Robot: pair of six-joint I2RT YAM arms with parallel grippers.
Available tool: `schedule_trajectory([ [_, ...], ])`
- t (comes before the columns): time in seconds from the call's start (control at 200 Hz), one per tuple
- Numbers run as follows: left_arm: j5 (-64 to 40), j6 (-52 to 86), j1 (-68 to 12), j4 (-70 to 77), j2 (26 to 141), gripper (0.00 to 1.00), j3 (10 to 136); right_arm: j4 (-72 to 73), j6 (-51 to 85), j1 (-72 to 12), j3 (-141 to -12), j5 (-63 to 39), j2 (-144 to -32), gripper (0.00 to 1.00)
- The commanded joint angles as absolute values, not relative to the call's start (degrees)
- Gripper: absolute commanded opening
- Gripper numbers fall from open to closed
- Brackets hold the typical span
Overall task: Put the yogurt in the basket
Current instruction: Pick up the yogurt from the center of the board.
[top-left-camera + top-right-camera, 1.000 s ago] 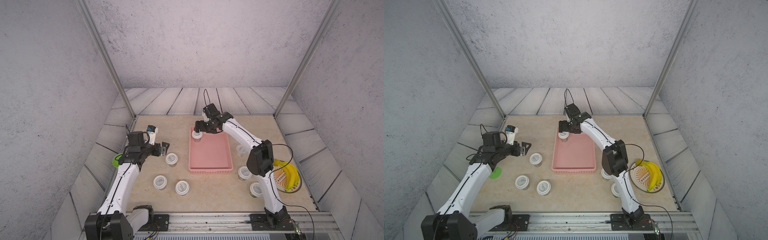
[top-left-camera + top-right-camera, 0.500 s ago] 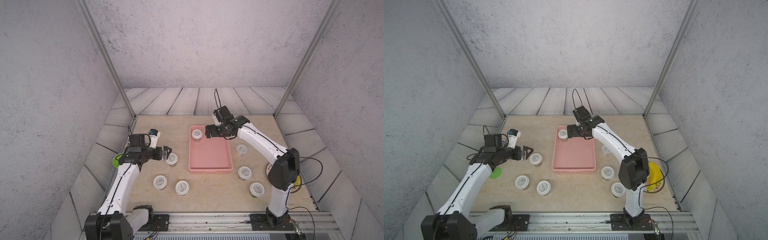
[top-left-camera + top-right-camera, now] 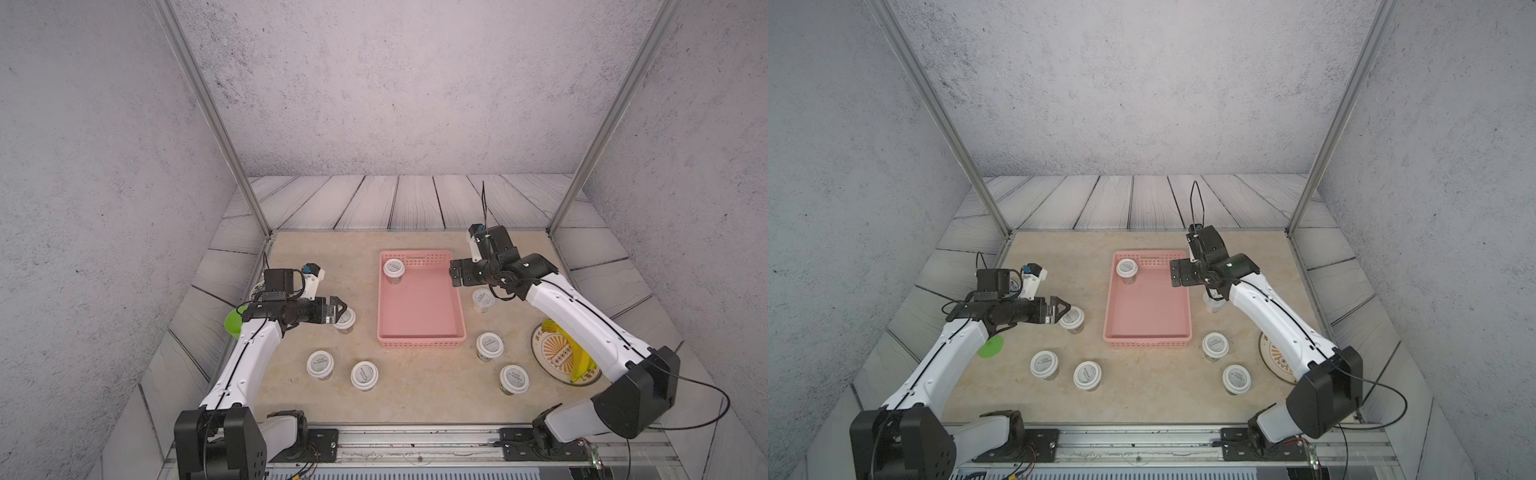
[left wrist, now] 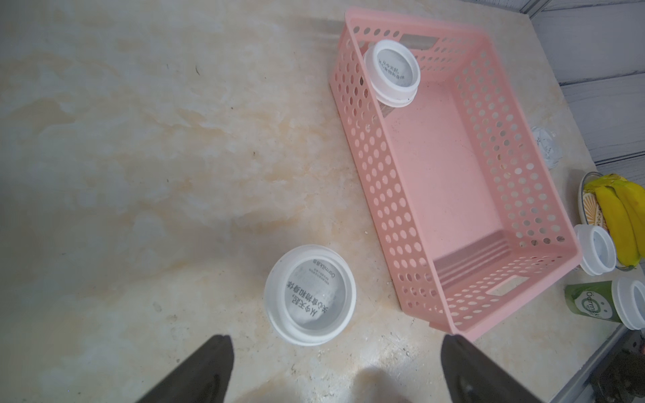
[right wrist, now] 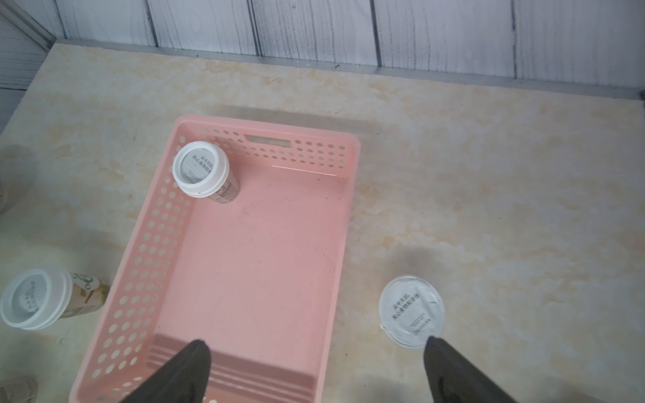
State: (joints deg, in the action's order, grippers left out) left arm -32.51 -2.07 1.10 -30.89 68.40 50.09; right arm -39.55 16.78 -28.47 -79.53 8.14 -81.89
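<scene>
Pink basket (image 3: 420, 343) holds one yogurt (image 3: 393, 268) at its 11 o'clock. Left gripper (image 3: 338, 311) and right gripper (image 3: 455, 274) gape wide, empty. The left, closing off-centre, could topple the cup (image 3: 345, 321) at the basket's 9 o'clock.

Both top views look down from high over the near edge toward the far wall; the wrist views hang close above the table (image 3: 332, 257), left facing right, right facing far. All share the basket (image 4: 453, 181).

Smooth pink plastic basket (image 4: 366, 157), white plastic yogurt lids (image 4: 310, 295), marble-look tabletop (image 4: 139, 139), possibly laminate
</scene>
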Motion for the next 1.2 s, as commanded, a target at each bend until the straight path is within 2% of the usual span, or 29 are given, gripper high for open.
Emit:
schedule_trajectory([
  [0.0,-33.0,-1.8,1.0,-32.6,69.7,0.98,50.5,-38.2,12.6,-28.0,-76.1,13.0,-77.4,1.00],
  [0.635,-36.0,1.3,1.6,-31.4,80.0,0.98,51.0,-21.5,2.4,-27.9,-54.5,22.5,-59.6,1.00],
  [0.866,-38.0,3.8,1.7,-30.0,83.3,1.00,51.4,-19.9,1.1,-27.9,-52.6,24.4,-58.0,1.00],
  [1.196,-38.6,6.9,1.6,-28.9,86.1,0.92,52.3,-19.7,0.6,-27.9,-52.1,26.7,-57.4,1.00],
])
